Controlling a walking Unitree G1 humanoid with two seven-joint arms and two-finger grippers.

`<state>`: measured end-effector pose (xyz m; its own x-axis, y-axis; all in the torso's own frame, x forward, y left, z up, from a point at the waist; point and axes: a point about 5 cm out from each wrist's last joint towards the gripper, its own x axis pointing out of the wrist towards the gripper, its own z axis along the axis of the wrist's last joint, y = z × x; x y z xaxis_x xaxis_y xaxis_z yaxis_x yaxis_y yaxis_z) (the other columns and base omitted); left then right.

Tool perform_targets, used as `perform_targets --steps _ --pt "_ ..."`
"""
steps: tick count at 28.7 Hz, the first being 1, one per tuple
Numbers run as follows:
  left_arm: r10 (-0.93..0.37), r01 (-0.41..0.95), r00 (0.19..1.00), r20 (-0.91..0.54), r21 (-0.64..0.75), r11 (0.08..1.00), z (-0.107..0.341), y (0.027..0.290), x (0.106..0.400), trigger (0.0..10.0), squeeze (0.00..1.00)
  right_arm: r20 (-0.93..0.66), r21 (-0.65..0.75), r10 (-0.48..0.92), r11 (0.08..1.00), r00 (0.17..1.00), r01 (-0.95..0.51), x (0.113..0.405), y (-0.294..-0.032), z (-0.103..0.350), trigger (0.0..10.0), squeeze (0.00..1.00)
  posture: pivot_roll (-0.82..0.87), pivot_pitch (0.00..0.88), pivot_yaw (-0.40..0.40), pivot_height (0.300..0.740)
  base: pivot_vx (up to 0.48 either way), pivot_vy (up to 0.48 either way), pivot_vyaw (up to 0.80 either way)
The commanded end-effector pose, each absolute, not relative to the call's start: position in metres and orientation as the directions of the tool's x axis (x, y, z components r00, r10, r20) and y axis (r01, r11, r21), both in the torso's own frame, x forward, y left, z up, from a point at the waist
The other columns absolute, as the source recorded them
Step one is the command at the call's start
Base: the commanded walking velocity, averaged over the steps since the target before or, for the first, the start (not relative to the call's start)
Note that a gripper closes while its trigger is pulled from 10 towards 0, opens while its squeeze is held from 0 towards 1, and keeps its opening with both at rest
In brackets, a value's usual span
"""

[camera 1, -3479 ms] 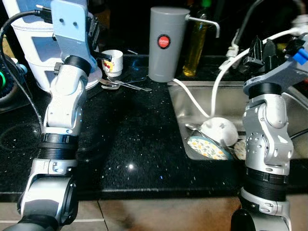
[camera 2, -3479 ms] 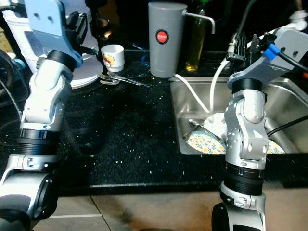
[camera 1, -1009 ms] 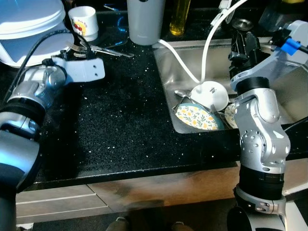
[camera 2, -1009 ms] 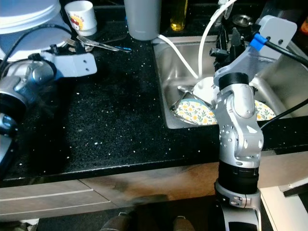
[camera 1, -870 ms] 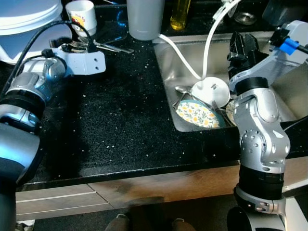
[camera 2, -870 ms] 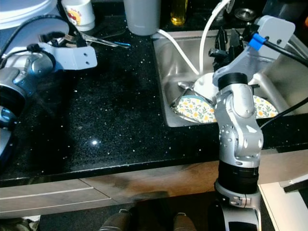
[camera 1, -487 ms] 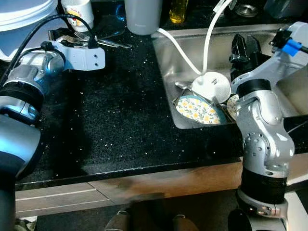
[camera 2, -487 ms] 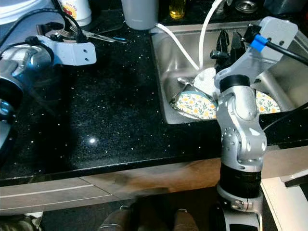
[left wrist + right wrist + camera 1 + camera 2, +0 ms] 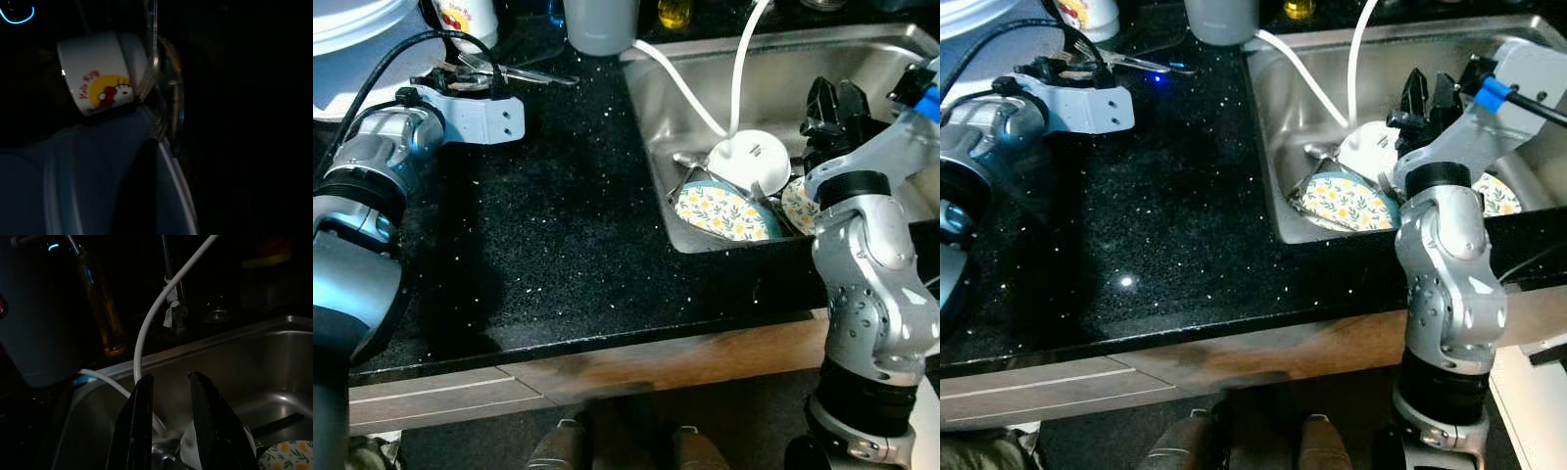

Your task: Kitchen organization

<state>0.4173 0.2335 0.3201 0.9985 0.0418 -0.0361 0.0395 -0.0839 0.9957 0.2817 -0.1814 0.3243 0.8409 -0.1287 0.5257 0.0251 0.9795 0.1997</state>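
Black fingers of the right gripper point(image 9: 168, 423) stand narrowly apart, empty; left gripper point(image 9: 445, 78) at 10 o'clock: we cannot tell.

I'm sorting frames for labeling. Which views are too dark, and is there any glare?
Left wrist view: mostly black, only the mug lit. Right wrist view: dim, but the right pincer and sink read fine. Eye views: well lit, with one bright glint on the counter.

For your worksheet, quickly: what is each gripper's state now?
Left gripper: by the cutlery, cannot be told.
Right gripper: open, empty, above the sink.
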Motion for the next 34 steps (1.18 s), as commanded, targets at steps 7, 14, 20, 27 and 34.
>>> perform_targets --steps 7,14,20,27,34 --pt "0.077 0.159 0.986 -0.151 0.98 -0.118 0.286 0.237 0.417 0.0 0.0 0.503 0.201 -0.165 0.977 0.848 0.071 0.269 -0.188 0.317 10.0 0.0 -0.03 0.363 0.081 0.74 0.0 0.0 0.0" --pt "0.027 0.08 0.997 -0.078 0.995 -0.063 0.307 0.232 0.418 10.0 0.0 0.517 0.205 -0.158 0.977 0.841 0.058 0.276 -0.187 0.322 10.0 0.0 0.0 0.282 0.07 0.74 0.0 0.0 0.0" --pt "-0.073 0.005 0.997 0.001 0.997 0.077 0.338 0.222 0.417 10.0 0.0 0.541 0.205 -0.149 0.978 0.828 0.042 0.28 -0.186 0.327 10.0 0.0 0.01 0.217 0.059 0.74 0.0 0.0 0.0" --pt "-0.08 -0.066 0.983 0.164 0.729 0.682 0.378 0.224 0.412 10.0 1.0 0.571 0.208 -0.15 0.977 0.807 0.034 0.285 -0.188 0.333 10.0 0.0 0.03 0.144 0.044 0.74 0.0 0.0 0.0" --pt "-0.033 0.013 0.996 0.084 0.227 0.974 0.347 0.215 0.421 10.0 1.0 0.588 0.201 -0.144 0.979 0.796 0.029 0.284 -0.188 0.338 10.0 0.0 0.01 0.144 0.036 0.74 0.0 0.0 0.0"
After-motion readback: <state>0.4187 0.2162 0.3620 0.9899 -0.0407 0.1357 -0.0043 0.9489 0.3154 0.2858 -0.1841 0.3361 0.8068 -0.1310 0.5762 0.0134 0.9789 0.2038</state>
